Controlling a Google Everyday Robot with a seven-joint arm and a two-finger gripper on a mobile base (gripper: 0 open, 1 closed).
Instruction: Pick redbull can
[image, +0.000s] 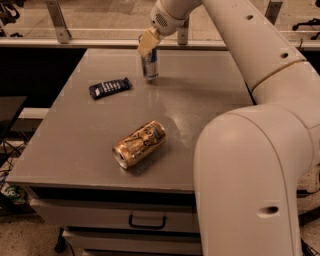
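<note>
Robotics lab or test bay, not a home: a large white robot arm (260, 150) fills the right side, its claw (148, 42) at the far edge of a plain grey bench (210, 115), right at the top of the redbull can (149, 66). The bench tops a cabinet with a handled drawer (147, 220); bare metal rail and posts (59, 22) run behind. Loose cables (7, 148) trail at left above a speckled hard floor (30, 235).
</note>
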